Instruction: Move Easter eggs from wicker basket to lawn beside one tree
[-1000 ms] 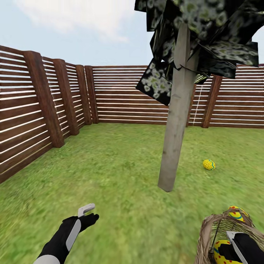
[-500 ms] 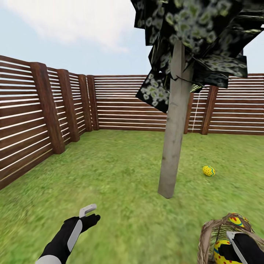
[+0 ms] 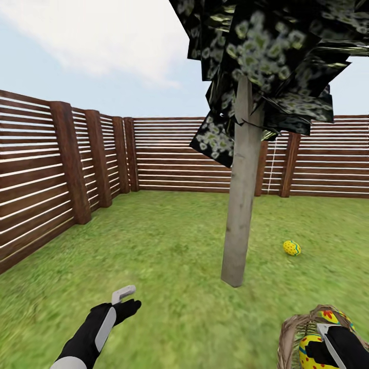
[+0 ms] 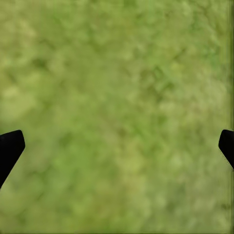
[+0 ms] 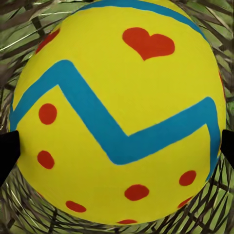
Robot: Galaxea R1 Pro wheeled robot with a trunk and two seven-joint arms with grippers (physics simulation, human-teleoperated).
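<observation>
We start nearest: the right gripper (image 3: 328,353) sits down in the wicker basket (image 3: 289,335) at the lower right of the head view, an egg (image 5: 117,112) straight ahead of its fingers. In the right wrist view that egg fills the gap, both dark fingertips (image 5: 7,151) just outside its sides — jaws wide, whether they touch we cannot tell. We can't call its long axis from here; the blue zigzag runs across between the fingers. A second egg (image 3: 328,313) shows at the basket's far rim. So two eggs are in the basket, right arm clearly nearer.

The left gripper (image 3: 124,302) hovers over bare lawn (image 3: 169,241), well apart from the basket, fingers spread wide on nothing.

Further out — the tree (image 3: 240,215), pale trunk, dark mottled crown, stands ahead and a bit left of the basket. A third egg (image 3: 291,248) lies on the grass near its base, to the trunk's right. Slat fence (image 3: 66,164) behind.

We judge the next move is closing on the egg in front.
</observation>
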